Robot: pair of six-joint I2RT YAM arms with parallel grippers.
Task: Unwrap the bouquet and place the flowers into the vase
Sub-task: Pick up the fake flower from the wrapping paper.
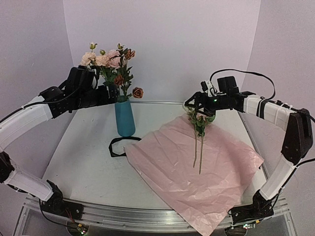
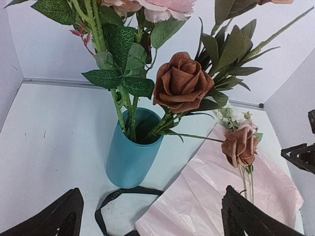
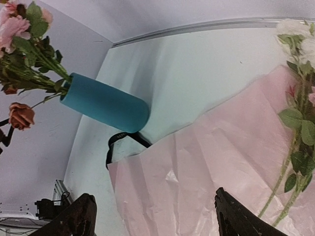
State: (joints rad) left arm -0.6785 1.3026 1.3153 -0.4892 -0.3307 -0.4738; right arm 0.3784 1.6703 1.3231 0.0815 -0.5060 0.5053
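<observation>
The teal vase (image 1: 125, 118) stands upright on the table and holds several pink, cream and rust flowers (image 1: 110, 63); one rust rose (image 1: 138, 92) hangs out to its right. My left gripper (image 1: 112, 96) is open, hovering beside the stems just above the vase rim (image 2: 140, 125), with nothing between its fingers (image 2: 246, 216). A few more flowers (image 1: 199, 123) lie on the unfolded pink paper (image 1: 197, 172), stems towards the near edge. My right gripper (image 1: 193, 105) hangs open over their heads; in the right wrist view these flowers (image 3: 295, 128) lie outside its fingers (image 3: 241, 216).
A black ribbon (image 1: 118, 145) lies looped on the table between the vase and the paper's left corner. The paper hangs over the near table edge (image 1: 206, 223). Walls close in at the back and on both sides.
</observation>
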